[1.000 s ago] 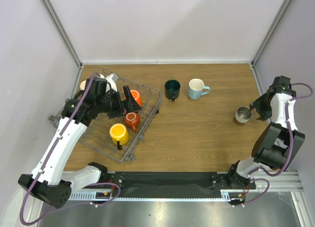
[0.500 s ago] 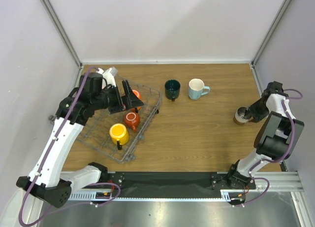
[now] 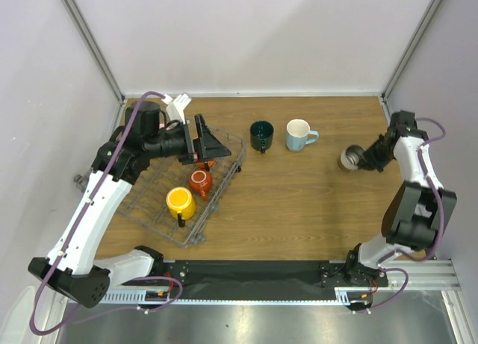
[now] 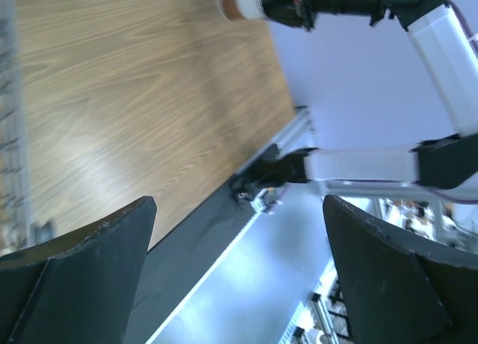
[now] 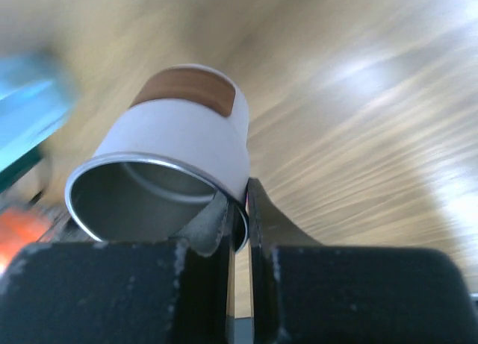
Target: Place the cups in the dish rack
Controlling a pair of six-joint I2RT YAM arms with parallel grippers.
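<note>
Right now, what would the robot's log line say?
right gripper: shut on cup rim | left gripper: open, above dish rack | table: green mug, blue mug

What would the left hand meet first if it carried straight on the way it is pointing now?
Probably the bare wooden table, near its black edge strip. The wrist view of the left hand shows those between its open fingers, and the right arm with its metal cup higher up. Depth is unclear.

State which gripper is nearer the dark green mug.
Left. The left gripper, open, hangs over the dish rack just left of the dark green mug; the right gripper, pinching a metal cup, is beyond the light blue mug.
</note>
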